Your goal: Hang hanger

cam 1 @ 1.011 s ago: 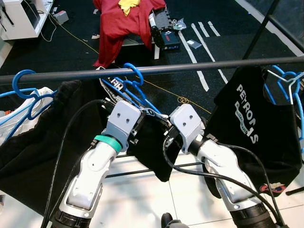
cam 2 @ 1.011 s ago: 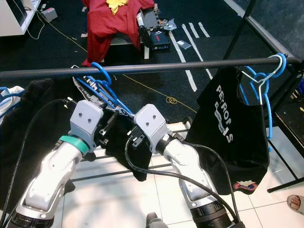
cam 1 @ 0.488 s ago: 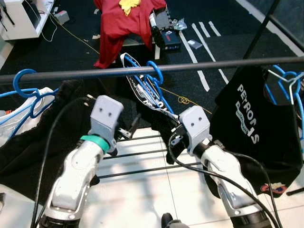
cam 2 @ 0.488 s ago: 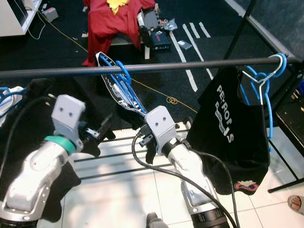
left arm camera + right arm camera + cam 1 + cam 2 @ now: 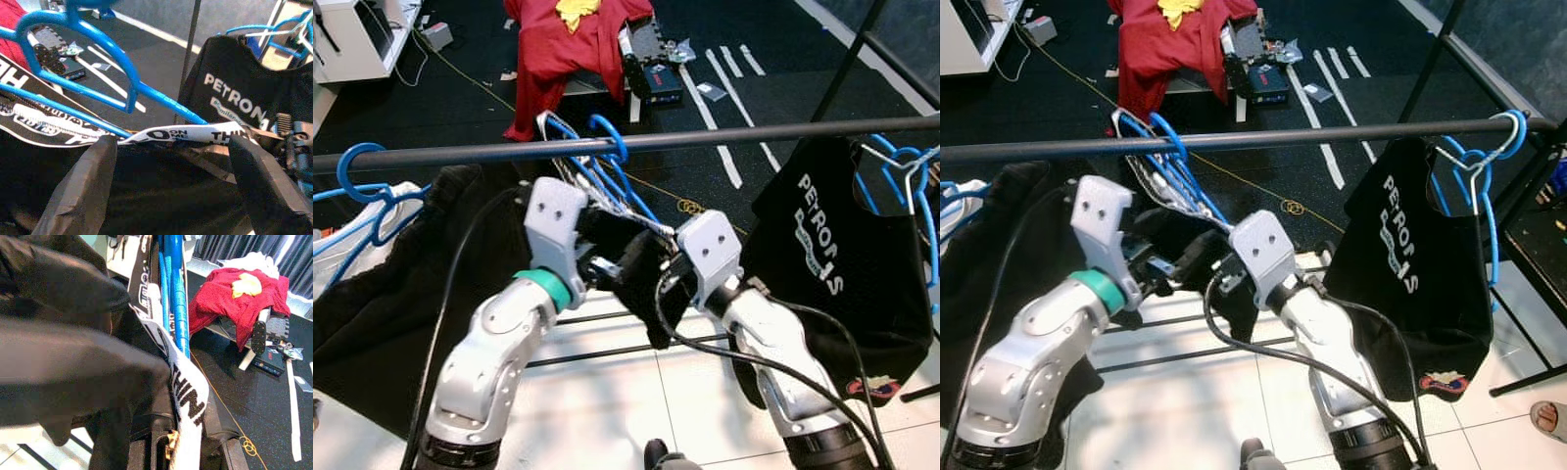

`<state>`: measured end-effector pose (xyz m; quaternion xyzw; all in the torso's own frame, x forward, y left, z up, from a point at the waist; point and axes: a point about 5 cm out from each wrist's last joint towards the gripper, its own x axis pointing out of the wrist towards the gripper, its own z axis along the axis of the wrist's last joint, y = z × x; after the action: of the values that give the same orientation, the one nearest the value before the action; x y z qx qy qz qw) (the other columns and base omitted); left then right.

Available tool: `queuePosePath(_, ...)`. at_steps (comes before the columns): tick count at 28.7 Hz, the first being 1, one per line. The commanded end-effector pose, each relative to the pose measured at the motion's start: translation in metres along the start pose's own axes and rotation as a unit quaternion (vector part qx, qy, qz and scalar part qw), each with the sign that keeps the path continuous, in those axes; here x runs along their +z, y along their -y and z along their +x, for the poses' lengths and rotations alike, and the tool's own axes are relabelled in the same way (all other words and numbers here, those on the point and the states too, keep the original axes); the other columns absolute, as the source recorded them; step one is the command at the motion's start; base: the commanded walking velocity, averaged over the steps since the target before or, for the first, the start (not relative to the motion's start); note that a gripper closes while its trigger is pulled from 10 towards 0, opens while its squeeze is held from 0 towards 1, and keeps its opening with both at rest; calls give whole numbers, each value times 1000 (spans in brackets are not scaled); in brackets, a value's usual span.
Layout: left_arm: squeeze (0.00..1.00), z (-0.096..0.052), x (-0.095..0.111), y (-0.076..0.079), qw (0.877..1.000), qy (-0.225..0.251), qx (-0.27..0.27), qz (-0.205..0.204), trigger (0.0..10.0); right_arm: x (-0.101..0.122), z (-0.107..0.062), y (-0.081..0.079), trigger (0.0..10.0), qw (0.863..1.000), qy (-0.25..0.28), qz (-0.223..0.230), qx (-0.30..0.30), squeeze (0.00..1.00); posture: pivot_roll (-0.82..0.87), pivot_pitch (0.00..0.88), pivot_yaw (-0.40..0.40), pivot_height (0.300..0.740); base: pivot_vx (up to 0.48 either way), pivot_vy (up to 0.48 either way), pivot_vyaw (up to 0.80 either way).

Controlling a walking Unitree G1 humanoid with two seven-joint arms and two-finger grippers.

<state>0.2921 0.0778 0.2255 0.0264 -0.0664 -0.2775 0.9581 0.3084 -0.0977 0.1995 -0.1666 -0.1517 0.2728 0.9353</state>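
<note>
A blue hanger carrying a black garment with a white printed collar band has its hook over the dark rail, near the middle. My right gripper is shut on the hanger's lower shoulder, the band running between its fingers. My left gripper is at the garment just below the hook. It is open, with its two black fingers spread either side of the cloth and the blue hanger ahead.
A black printed T-shirt hangs on another blue hanger to the right on the rail. More blue hangers with clothes hang to the left. A red garment and clutter lie beyond. The rack's lower bars cross the tiled floor.
My left arm, drawn back to the left half a second ago, has returned to the garment. The hanger's hook has slid a little left along the rail. The right gripper keeps its hold.
</note>
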Motion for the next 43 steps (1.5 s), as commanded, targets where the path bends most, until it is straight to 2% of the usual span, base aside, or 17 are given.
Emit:
queuePosePath(1, 0, 2, -4, 3, 1000, -7, 1, -5, 4941, 1, -3, -4, 10000, 1000, 7, 2, -2, 0, -108, 154, 52, 740, 0, 0, 0)
queuePosePath(3, 0, 2, -3, 4, 1000, -7, 0, -10, 4941, 0, -3, -5, 10000, 1000, 6, 2, 0, 0, -108, 154, 52, 740, 0, 0, 0)
queuePosePath(4, 0, 3, -1, 5, 1000, -6, -2, -13, 3922, -2, -4, -7, 10000, 1000, 3, 5, 1, 86, -108, 152, 54, 740, 0, 0, 0)
queuePosePath(6, 0, 3, -1, 5, 1000, -6, -2, -13, 3922, -2, -4, -7, 10000, 1000, 3, 5, 1, 86, -108, 152, 54, 740, 0, 0, 0)
queuePosePath(7, 0, 3, 0, 5, 1000, -7, -3, -14, 4235, -3, -4, -8, 10000, 1000, 4, 10, 0, 843, -108, 152, 55, 740, 0, 0, 0)
queuePosePath(8, 0, 2, 0, 4, 1000, -9, -2, -12, 9333, -3, -4, -8, 10000, 1000, 5, 14, -2, 1000, -106, 152, 55, 740, 0, 0, 0)
queuePosePath(14, 0, 1, -1, 4, 1000, -11, 0, -11, 9333, -3, -4, -8, 10000, 1000, 7, 17, -4, 1000, -106, 152, 55, 740, 0, 0, 0)
queuePosePath(15, 0, -1, -1, 2, 1000, -13, 3, -10, 10000, -3, -4, -8, 10000, 1000, 10, 17, -6, 706, -104, 153, 53, 740, 0, 0, 0)
queuePosePath(16, 0, -1, -1, 2, 1000, -13, 3, -10, 10000, -3, -4, -8, 10000, 1000, 10, 17, -6, 706, -104, 153, 53, 740, 0, 0, 0)
queuePosePath(17, 0, -3, -2, 0, 1000, -14, 9, -9, 10000, 1, -6, -4, 10000, 999, 18, 15, -22, 0, -96, 157, 45, 740, 0, 0, 0)
queuePosePath(22, 0, -6, -6, -4, 1000, -22, 19, -5, 10000, 3, -19, -3, 10000, 999, 18, 22, -44, 0, -102, 163, 46, 740, 0, 0, 0)
queuePosePath(25, 0, -4, -10, -1, 999, -32, 11, -17, 10000, -5, -36, -12, 10000, 998, -9, 31, -49, 0, -116, 169, 58, 740, 0, 0, 0)
queuePosePath(29, 0, -2, -10, 1, 999, -36, 6, -25, 10000, -7, -39, -13, 10000, 998, -14, 32, -48, 0, -116, 169, 58, 740, 0, 0, 0)
queuePosePath(36, 0, 11, -3, 1, 994, -39, -4, -104, 10000, -7, -44, -20, 10000, 998, -17, 0, -58, 0, -125, 169, 71, 740, 0, 0, 0)
queuePosePath(39, 0, 11, 2, -4, 998, -15, 14, -57, 10000, -6, -46, -20, 10000, 998, -18, -6, -65, 0, -130, 170, 73, 740, 0, 0, 0)
queuePosePath(41, 0, 11, 4, -8, 999, 3, 37, 0, 10000, -5, -49, -19, 10000, 997, -21, -4, -70, 0, -131, 170, 71, 740, 0, 0, 0)
queuePosePath(43, 0, 11, 4, -8, 999, 3, 37, 0, 10000, -5, -49, -19, 10000, 997, -21, -4, -70, 0, -131, 170, 71, 740, 0, 0, 0)
